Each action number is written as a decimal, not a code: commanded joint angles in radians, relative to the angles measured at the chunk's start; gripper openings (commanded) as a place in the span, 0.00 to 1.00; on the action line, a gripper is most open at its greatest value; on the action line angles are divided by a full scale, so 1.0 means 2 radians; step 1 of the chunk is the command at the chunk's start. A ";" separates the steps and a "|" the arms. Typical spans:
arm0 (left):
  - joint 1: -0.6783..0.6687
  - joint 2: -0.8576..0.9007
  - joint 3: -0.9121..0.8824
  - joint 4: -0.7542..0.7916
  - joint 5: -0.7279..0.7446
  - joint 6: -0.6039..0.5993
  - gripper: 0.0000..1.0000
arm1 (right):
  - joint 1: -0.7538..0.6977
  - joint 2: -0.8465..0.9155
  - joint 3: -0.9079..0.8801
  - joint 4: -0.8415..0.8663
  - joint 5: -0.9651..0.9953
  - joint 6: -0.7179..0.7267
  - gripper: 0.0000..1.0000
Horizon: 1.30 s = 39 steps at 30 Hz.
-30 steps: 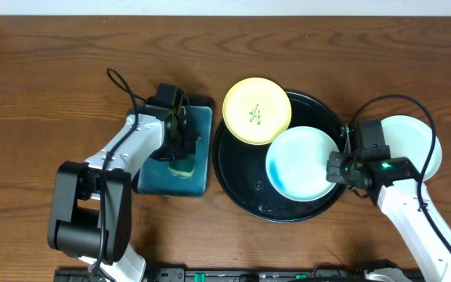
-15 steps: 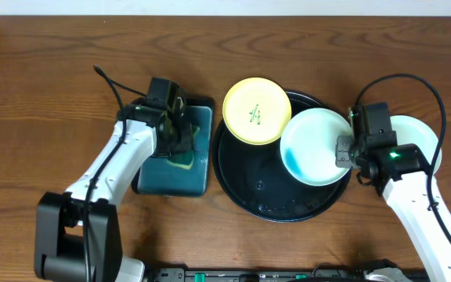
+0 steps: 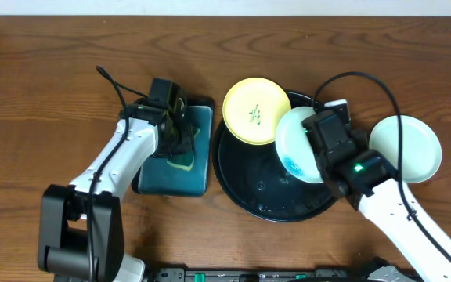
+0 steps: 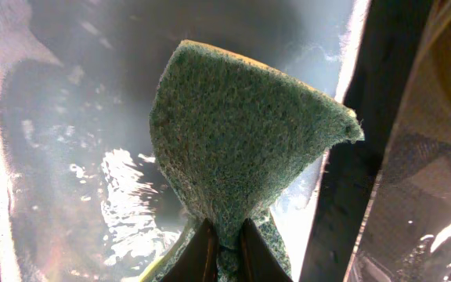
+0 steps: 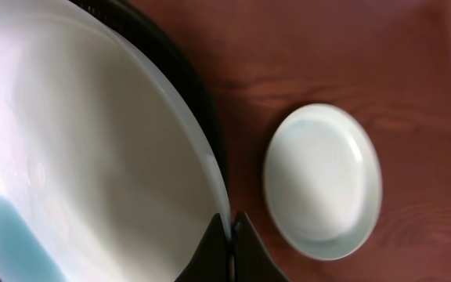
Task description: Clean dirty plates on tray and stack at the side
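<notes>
The brown wooden tabletop point(image 3: 53, 63) bore the round black tray point(image 3: 245, 186). Above it the right pincer point(image 5: 229, 227) clenched a tilted pale mint-blue plate point(image 3: 290, 149) by its rim. A pale yellow plate point(image 3: 257, 110) overlapped the tray's far rim, and a second mint-blue plate point(image 3: 409, 145) lay beside. The left pincer point(image 4: 224, 244) gripped a green sponge point(image 4: 241, 141) over a teal rectangular tray point(image 3: 198, 176).

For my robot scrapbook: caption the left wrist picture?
Left hand pinches a green fibrous sponge over the wet rectangular teal tray.
</notes>
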 commanded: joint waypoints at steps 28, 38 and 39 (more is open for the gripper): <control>0.001 0.013 0.021 -0.017 -0.004 0.007 0.08 | 0.122 -0.008 0.012 0.013 0.307 -0.006 0.01; 0.001 -0.064 0.033 -0.006 -0.008 0.007 0.08 | 0.122 -0.008 0.012 0.019 0.307 -0.006 0.01; 0.001 -0.062 0.032 -0.006 -0.008 0.007 0.08 | 0.122 -0.008 0.012 0.020 0.307 -0.006 0.01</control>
